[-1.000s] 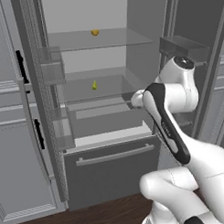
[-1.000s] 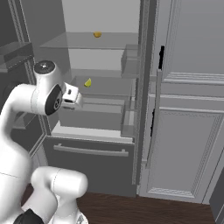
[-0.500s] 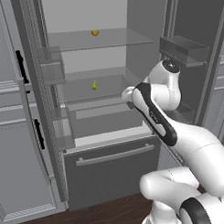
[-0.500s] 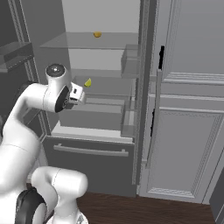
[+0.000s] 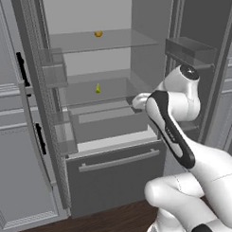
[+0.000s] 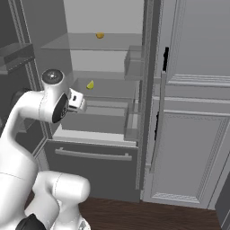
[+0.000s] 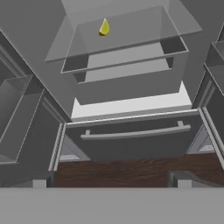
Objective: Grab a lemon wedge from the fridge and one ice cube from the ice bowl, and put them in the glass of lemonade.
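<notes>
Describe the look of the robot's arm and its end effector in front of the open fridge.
The arm is glossy white with rounded, bulging segments, a dark grey-black strip along one link and dark round caps at the joints. No cables show. The end effector is a small white boxy block with dark marks on its face; its two dark fingertips are short and squared.

No text, label, brand, number or sign could be read in any view. The fridge (image 5: 109,137) doors, shelves and drawer front were plain grey, the cabinets (image 6: 193,112) beside it bore no markings, and the arm (image 5: 175,134) carried no legible lettering.
</notes>
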